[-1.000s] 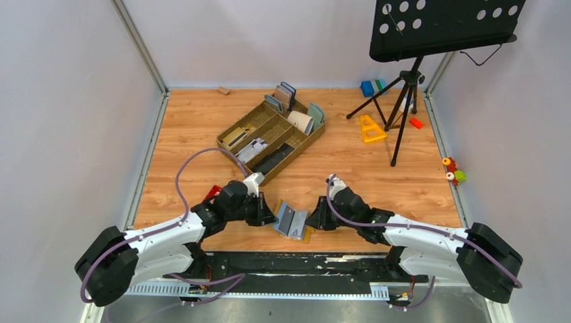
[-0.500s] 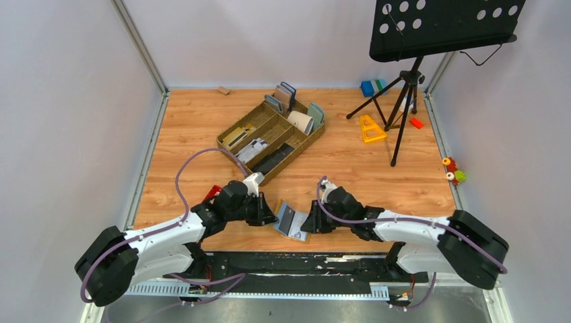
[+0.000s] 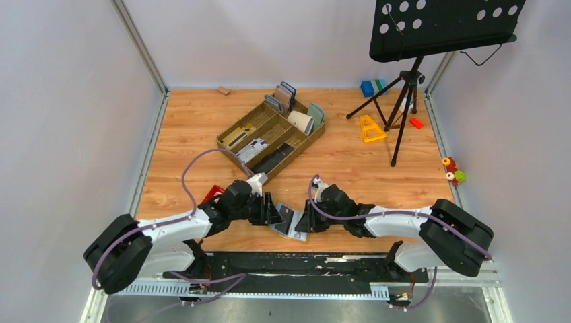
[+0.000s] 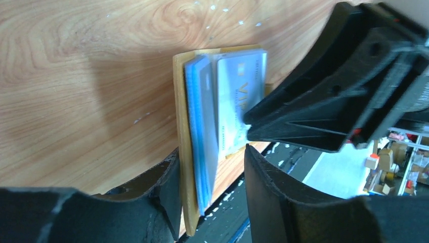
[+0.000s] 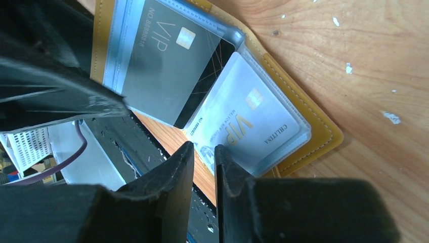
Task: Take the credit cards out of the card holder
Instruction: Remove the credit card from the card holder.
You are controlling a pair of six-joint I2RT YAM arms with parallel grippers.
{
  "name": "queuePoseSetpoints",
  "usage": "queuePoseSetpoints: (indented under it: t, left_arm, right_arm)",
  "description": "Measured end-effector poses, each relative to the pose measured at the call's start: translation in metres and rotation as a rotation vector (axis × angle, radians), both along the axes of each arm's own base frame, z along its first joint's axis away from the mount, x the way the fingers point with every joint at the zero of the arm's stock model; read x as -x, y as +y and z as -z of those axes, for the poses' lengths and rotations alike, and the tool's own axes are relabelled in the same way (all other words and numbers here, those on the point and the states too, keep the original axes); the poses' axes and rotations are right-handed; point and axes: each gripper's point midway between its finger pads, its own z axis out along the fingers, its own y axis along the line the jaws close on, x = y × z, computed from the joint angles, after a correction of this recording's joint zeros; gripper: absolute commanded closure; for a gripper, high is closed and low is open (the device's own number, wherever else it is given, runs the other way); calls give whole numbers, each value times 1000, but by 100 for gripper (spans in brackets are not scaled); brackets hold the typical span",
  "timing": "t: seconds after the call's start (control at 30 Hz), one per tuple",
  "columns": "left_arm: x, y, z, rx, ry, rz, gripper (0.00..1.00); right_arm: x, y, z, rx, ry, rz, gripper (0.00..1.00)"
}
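The mustard-yellow card holder (image 3: 288, 223) lies open at the table's near edge between both grippers. In the left wrist view its raised flap (image 4: 179, 126) with blue sleeves stands between the fingers of my open left gripper (image 4: 211, 152), against the left finger and clear of the right one. The right wrist view shows two credit cards in the sleeves: a dark grey one (image 5: 167, 66) and a pale one (image 5: 248, 121). My right gripper (image 5: 203, 147) has its jaws a narrow gap apart. Its tips are at the pale card's protruding corner, and nothing is pinched. From above, the left gripper (image 3: 275, 217) and right gripper (image 3: 304, 221) nearly touch.
A wooden organiser tray (image 3: 232, 128) with upright wallets stands behind the arms. A small red basket (image 3: 213, 194) sits beside the left arm. A music stand tripod (image 3: 404, 101), a yellow triangle (image 3: 372, 129) and small toys (image 3: 454, 171) are at the right. The black rail (image 3: 303, 259) runs just below the wallet.
My left gripper's jaws have opened and are now around the wallet flap. The right gripper has slid left, up to the wallet's cards. The wallet has shifted a little to the left.
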Motion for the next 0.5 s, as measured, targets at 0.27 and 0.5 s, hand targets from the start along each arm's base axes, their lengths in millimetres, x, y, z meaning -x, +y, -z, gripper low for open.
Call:
queuePoseSetpoints:
  t: [0.27,0.5]
  left_arm:
    - [1,-8,26,-27,71,29,100]
    - [-5,-9,2,36,12,8,100]
  right_arm:
    - [-3,-8,-13,0,-38,23,36]
    - [-16,-33,-39,4,-138,113,0]
